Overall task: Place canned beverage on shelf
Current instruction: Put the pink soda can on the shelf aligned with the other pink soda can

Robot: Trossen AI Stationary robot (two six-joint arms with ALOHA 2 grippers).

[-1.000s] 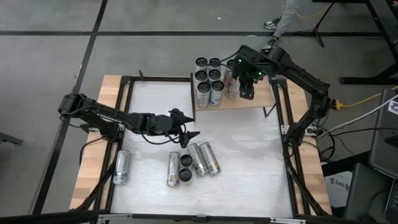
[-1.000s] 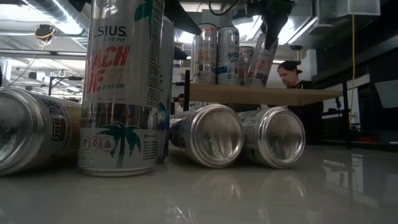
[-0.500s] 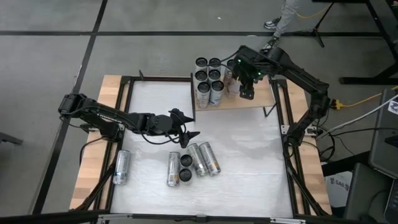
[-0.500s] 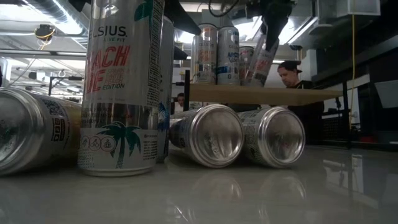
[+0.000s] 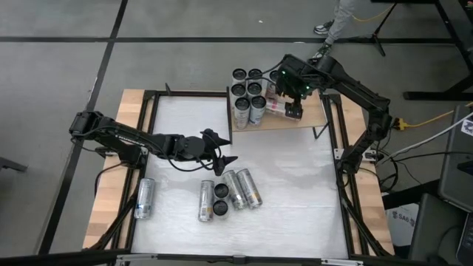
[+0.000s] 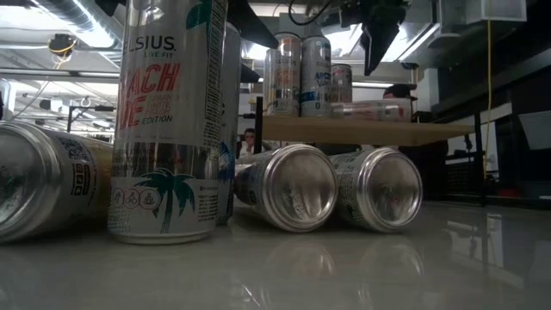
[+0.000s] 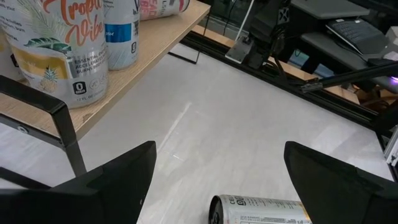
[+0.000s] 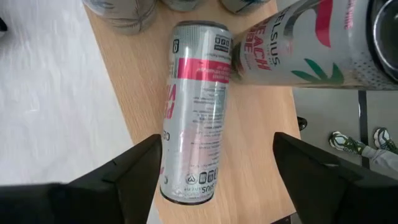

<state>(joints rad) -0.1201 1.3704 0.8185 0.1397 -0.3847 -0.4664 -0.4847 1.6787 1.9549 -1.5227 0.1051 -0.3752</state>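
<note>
The canned beverage [image 8: 193, 112], silver with pink print, lies on its side on the pale wooden shelf [image 8: 261, 137], also seen as the can [image 6: 370, 109] on the shelf [image 6: 362, 130]. My right gripper [image 8: 217, 146] hangs open above it, clear of it, one finger on either side; in the low view the right gripper [image 6: 379, 43] is well above the can. Several cans [image 5: 247, 89] stand upright on the shelf's left part. My left gripper [image 5: 222, 151] waits open over the middle of the white table.
Several cans [image 5: 229, 192] lie or stand on the table near its front, and one more can [image 5: 145, 198] lies at the left. An upright can [image 8: 298, 50] stands right beside the fallen can's far end. Black posts [image 7: 65, 134] carry the shelf.
My right gripper has let go of the can and stayed in place above the shelf. The can, tilted in the fingers with its foot on the shelf a moment ago, has fallen over and now lies flat on its side on the board.
</note>
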